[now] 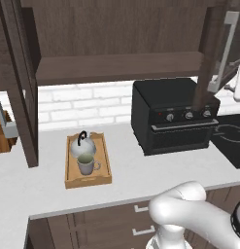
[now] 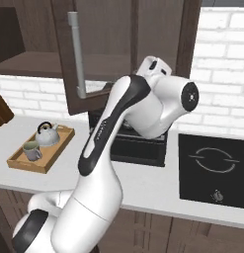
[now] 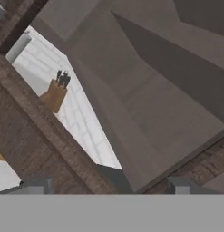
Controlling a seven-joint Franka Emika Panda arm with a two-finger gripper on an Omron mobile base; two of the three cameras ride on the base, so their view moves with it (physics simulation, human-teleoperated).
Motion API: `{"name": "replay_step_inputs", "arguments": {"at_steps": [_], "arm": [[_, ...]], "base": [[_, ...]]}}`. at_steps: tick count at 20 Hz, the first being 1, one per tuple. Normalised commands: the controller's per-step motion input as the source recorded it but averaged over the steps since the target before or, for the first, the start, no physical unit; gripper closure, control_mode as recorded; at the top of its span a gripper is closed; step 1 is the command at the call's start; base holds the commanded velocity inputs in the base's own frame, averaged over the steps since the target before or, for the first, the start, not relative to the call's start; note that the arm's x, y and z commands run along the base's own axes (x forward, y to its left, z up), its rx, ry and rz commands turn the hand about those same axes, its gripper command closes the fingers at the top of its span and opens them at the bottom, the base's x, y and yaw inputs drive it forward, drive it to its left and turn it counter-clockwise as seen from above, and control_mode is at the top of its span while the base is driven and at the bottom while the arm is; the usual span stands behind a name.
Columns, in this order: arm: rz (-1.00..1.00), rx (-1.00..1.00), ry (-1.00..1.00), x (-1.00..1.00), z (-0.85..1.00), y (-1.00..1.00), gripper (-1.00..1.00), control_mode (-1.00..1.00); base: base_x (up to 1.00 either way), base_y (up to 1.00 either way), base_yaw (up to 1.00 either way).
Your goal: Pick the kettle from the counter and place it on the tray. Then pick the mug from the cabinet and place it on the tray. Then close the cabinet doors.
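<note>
Resting on white counter [image 1: 136,170]: tray [image 1: 69,180], kettle [image 1: 82,146], mug [image 1: 86,164] | hand [image 3: 109,183] released

Kitchen: counter [image 1: 141,175], oven [image 1: 172,116], hob [image 2: 212,168].

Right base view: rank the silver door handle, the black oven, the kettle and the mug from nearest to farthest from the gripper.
1. Door handle: up high, just left of the gripper.
2. Black oven: below the gripper, behind the arm.
3. Kettle: far left, at the back of the tray.
4. Mug: just past the kettle, at the tray's front.
</note>
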Motion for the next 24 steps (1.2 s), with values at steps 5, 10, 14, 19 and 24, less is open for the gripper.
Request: {"name": "replay_step_inputs", "arguments": {"at_steps": [5,10,14,19,24], "arm": [[-0.18,-0.04,0.0,0.44,0.0,0.41,-1.0,-1.0],[-0.15,-0.01,0.0,0.62,0.0,0.26,-1.0,-1.0],[-0.13,0.0,0.0,0.65,-0.02,0.18,-1.0,-1.0],[-0.11,0.0,0.0,0.62,-0.04,0.16,-1.0,-1.0],[-0.1,0.0,0.0,0.66,-0.12,0.14,-1.0,-1.0]], "base": [[0.0,0.0,0.0],[0.0,0.0,0.0],[0.0,0.0,0.0],[0.0,0.0,0.0],[0.0,0.0,0.0]]}}
